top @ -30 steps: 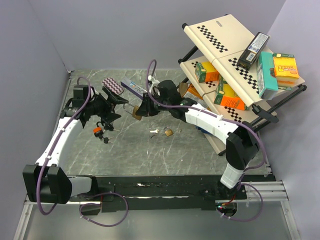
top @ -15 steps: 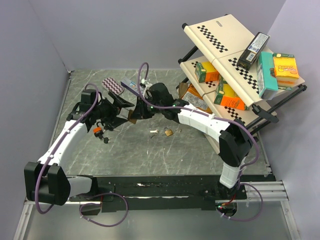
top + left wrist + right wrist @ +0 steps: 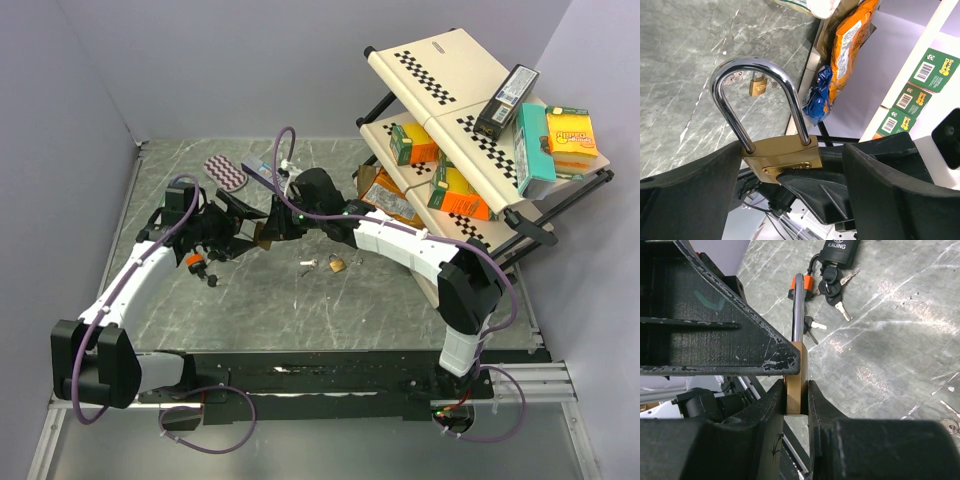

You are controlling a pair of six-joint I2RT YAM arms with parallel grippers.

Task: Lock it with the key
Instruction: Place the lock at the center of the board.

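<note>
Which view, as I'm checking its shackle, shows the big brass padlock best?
The left wrist view: the big brass padlock faces it, its whole shackle clear. The right wrist view sees it edge-on, pinched in the right claw. The top view shows only a brown speck.

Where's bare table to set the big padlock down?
Barest: the marble strip between the small padlock and the near edge. The far-left corner is bare too. Crowded: around the black lock with keys and beside the rack.
</note>
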